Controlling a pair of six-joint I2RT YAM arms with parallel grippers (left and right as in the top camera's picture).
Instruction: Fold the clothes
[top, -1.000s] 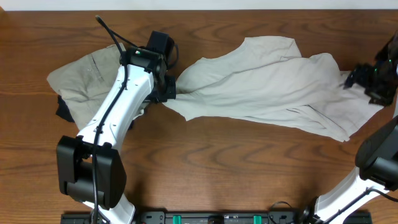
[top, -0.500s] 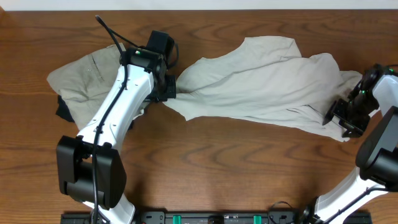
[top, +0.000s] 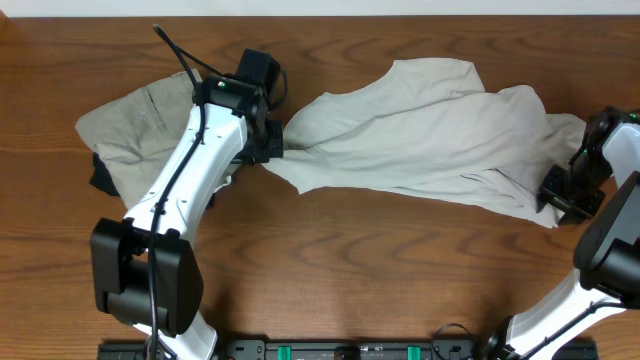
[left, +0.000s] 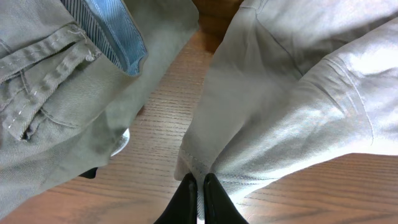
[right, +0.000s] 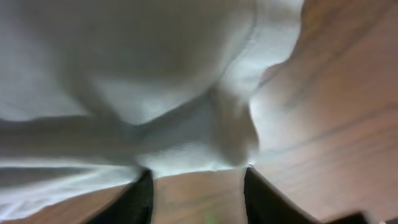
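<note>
Cream garment (top: 430, 130) | left gripper (left: 198, 182) pinches its hem | right gripper (right: 196, 186) half-open, corner just ahead | seat it deep between jaws before you close.

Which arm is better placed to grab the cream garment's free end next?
Right: the right fingers straddle the hem of the cream garment there, not yet shut; the left fingers are shut on its opposite edge.

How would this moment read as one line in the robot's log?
left end effector: shut on cream garment hem | right end effector: open, at its other end | tan garment: crumpled, left side
</note>
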